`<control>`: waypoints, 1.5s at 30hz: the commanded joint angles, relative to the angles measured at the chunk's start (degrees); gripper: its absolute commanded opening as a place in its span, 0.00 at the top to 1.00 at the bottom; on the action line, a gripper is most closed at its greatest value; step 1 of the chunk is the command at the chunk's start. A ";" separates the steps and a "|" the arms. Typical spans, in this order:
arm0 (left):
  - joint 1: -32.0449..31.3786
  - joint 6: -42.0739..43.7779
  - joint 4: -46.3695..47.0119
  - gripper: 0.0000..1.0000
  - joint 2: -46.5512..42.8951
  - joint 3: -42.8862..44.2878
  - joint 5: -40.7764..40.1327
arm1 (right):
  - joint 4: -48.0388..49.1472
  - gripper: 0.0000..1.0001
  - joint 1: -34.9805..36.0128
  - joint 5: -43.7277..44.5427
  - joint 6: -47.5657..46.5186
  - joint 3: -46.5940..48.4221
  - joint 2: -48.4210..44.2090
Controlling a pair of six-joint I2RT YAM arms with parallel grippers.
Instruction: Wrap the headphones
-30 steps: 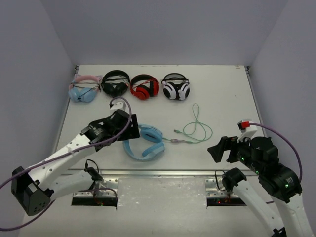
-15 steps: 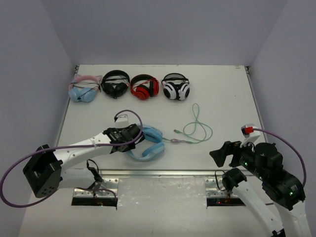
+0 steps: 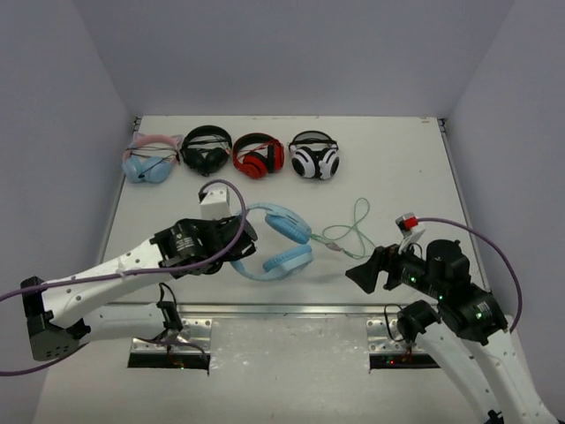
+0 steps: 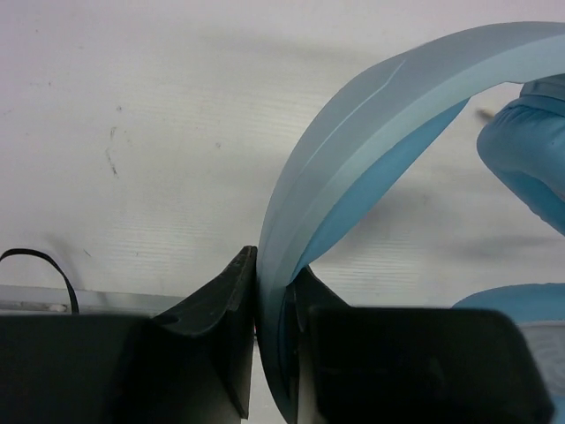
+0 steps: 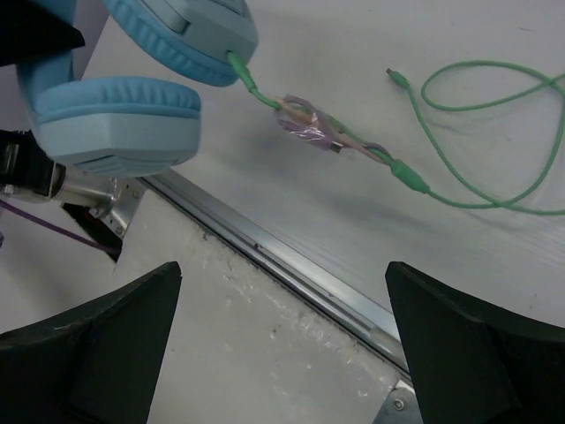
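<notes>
The left gripper [image 4: 272, 300] is clenched on the plain blue headband [image 4: 371, 115] of the sky-blue headphones [image 3: 278, 240]. Its two dark fingers [image 4: 231, 296] pinch the band edge-on, with no gap visible. From that grip the band arcs up and away to the gripper's right, where the padded ear cups [image 4: 530, 159] sit. The headphones appear to be held slightly off the counter [image 3: 397, 177], though this is hard to confirm.

A thin mint-green cable [image 3: 353, 231] leaves one ear cup and runs away from the left gripper [image 3: 238, 243] toward the right arm. It passes a taped joint [image 5: 313, 132], then lies in loose loops on the counter and ends in a free plug [image 5: 395, 77].

The right gripper [image 5: 282, 274] is spread wide and holds nothing. It hangs over the counter's near edge, with the cable just ahead of it and stretched crosswise to its fingers.

The right gripper [image 3: 369, 274] is much the nearer one to the loose cable. The likely next move is for it to take the cable near the joint while the left gripper steadies the headphones.
</notes>
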 commanded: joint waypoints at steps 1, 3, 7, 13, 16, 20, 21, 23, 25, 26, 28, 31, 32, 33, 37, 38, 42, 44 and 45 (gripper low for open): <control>-0.38 -0.55 -3.74 1.00 -4.92 8.24 -1.60 | 15.77 0.01 0.17 -6.22 -2.06 -0.62 7.52; -0.38 1.31 -3.66 0.99 -5.99 10.89 -0.81 | 21.02 0.01 0.17 -6.84 -4.45 -0.18 11.23; -0.30 3.25 -6.81 1.00 -5.38 17.75 -3.09 | 28.43 0.01 0.17 -5.61 -11.91 0.70 16.25; -0.38 5.00 -9.55 1.00 -4.40 27.33 -5.11 | 36.87 0.13 0.17 -5.94 -14.14 -2.72 19.33; -0.38 7.37 -6.22 1.00 -6.25 29.44 -5.38 | 44.06 0.31 0.17 -12.71 -10.37 -8.16 21.70; -0.38 9.66 -1.74 1.00 -6.61 32.17 -5.12 | 54.97 0.45 0.25 -14.84 -6.31 -17.29 25.13; -0.38 10.19 -1.12 1.00 -6.52 33.39 -5.03 | 57.68 0.48 0.17 -14.93 -6.22 -18.10 27.14; -0.38 11.33 -0.50 1.00 -5.73 34.98 -5.46 | 59.98 0.66 0.17 -14.40 -6.13 -19.24 29.00; -0.30 11.77 -0.93 1.00 -4.16 38.13 -6.34 | 61.14 0.81 0.17 -13.61 -6.48 -18.81 31.01; -0.38 11.95 -1.54 1.00 -3.71 39.19 -7.48 | 60.44 0.85 0.17 -12.91 -6.48 -17.68 31.29; -0.30 12.73 -1.90 1.00 -2.92 41.83 -8.45 | 59.56 0.93 0.17 -10.10 -6.48 -16.53 30.77; -0.30 13.97 -1.55 1.00 -2.91 43.42 -9.42 | 56.58 0.99 0.17 -6.49 -7.00 -12.50 28.31; -0.38 14.14 -1.98 1.00 -3.00 44.38 -10.38 | 53.96 0.99 0.17 -6.49 -7.36 -11.09 27.60; -0.38 14.32 -2.08 1.00 -3.09 44.56 -10.65 | 52.45 0.96 0.17 -6.84 -7.79 -9.60 26.90; -0.38 15.46 -2.08 1.00 -3.62 45.09 -11.27 | 47.69 0.38 0.17 -7.28 -8.59 -2.65 23.30; -0.38 15.55 -1.64 1.00 -3.70 45.18 -11.09 | 47.25 0.38 0.17 -7.37 -8.94 -1.86 22.68; -0.38 16.69 -0.32 1.00 -3.62 46.23 -10.30 | 43.48 0.43 0.17 -6.31 -9.81 3.41 23.28; -0.38 17.05 -0.23 1.00 -3.35 47.02 -9.86 | 41.54 0.87 0.17 -5.79 -10.61 6.67 25.13; -0.38 17.05 -0.14 0.99 -3.18 47.72 -9.69 | 40.49 0.99 0.17 -4.13 -10.96 7.72 27.31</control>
